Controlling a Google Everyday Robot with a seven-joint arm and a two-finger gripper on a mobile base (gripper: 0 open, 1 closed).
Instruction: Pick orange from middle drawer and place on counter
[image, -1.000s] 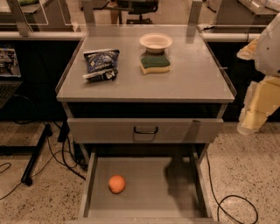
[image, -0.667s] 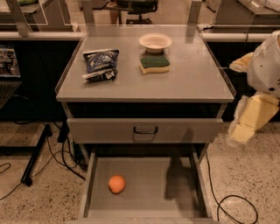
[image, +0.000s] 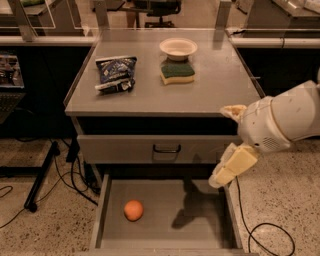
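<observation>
The orange (image: 133, 210) lies on the floor of the open middle drawer (image: 150, 232), in its left half. The counter (image: 220, 75) is the grey top of the cabinet above. My gripper (image: 231, 167) hangs from the white arm at the right. It is over the drawer's right wall, in front of the closed drawer front, well to the right of the orange and higher than it. It holds nothing that I can see. Its shadow falls on the right half of the drawer floor.
On the counter are a white bowl (image: 178, 48), a green and yellow sponge (image: 177, 72) in front of it, and a dark chip bag (image: 115, 73) at the left. A closed drawer front with a black handle (image: 166, 148) sits above the open drawer. Cables (image: 70, 175) lie on the floor.
The arm has swung left and down from beside the cabinet, bringing the gripper over the open drawer's right side. The orange has not moved.
</observation>
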